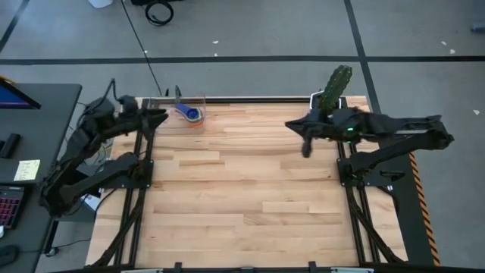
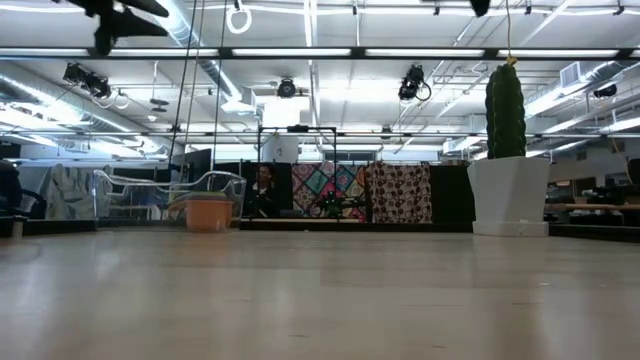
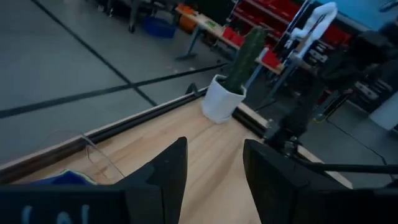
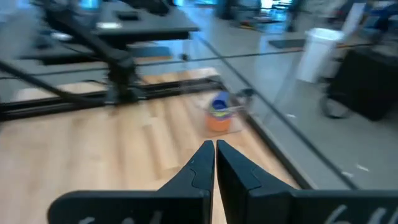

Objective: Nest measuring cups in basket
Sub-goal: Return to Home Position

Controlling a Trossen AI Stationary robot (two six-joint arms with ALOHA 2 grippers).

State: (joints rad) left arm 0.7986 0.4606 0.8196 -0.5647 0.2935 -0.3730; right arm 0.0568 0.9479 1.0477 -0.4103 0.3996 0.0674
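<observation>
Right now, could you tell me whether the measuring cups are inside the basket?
Inside: the measuring cups, blue atop orange, stand within the basket and its clear walls.

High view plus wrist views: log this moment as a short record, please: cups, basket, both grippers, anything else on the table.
cups: one nested stack, blue on top, orange below, inside the basket
basket: clear bin on the table, at its edge near the left arm
left gripper: open, empty, raised beside the basket
right gripper: shut, empty, raised near the cactus pot
loose cups: none seen
</observation>
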